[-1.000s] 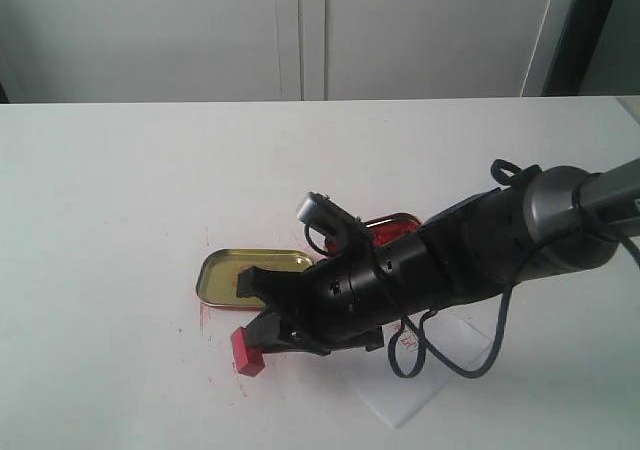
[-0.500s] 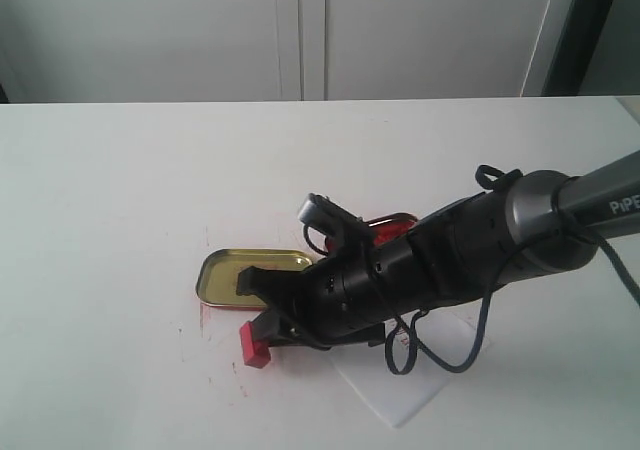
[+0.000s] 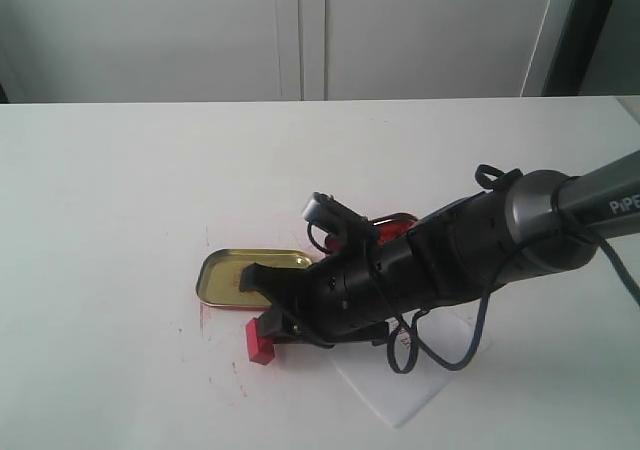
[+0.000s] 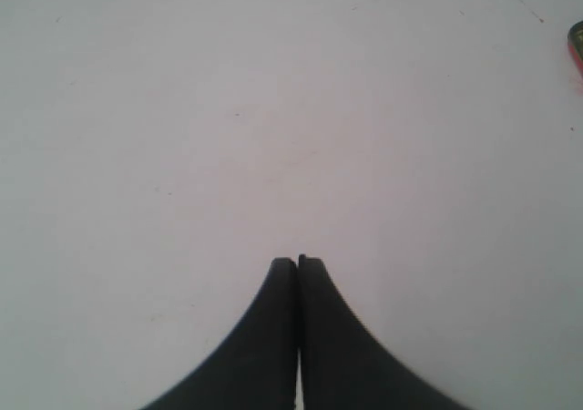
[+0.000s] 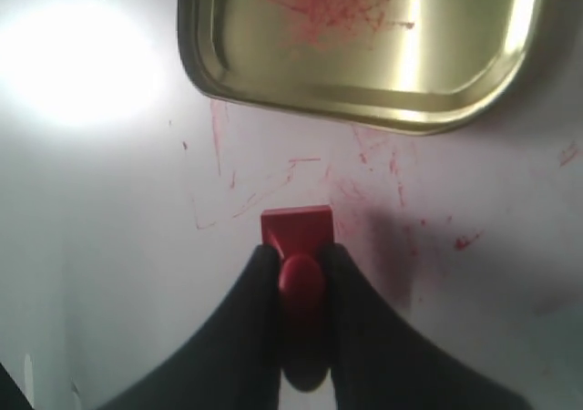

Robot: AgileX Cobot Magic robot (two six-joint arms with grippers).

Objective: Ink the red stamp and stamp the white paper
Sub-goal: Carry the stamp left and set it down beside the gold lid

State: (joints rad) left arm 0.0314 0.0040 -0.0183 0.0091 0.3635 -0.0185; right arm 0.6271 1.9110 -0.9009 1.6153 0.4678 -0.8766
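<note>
The only lettering that can be read is "PiPE", in white on the grey tube of the right arm [image 3: 588, 202]. It sits at about 3 o'clock in the exterior view and runs off the frame edge, so the word is cut short. At about 5 o'clock, the paper [image 3: 400, 400] bears a small red mark [image 3: 406, 339] beside the cable, too small and too covered to read. The red smears in the gold tin [image 3: 225, 275] and on the table [image 3: 120, 220] form no letters or numbers.
</note>
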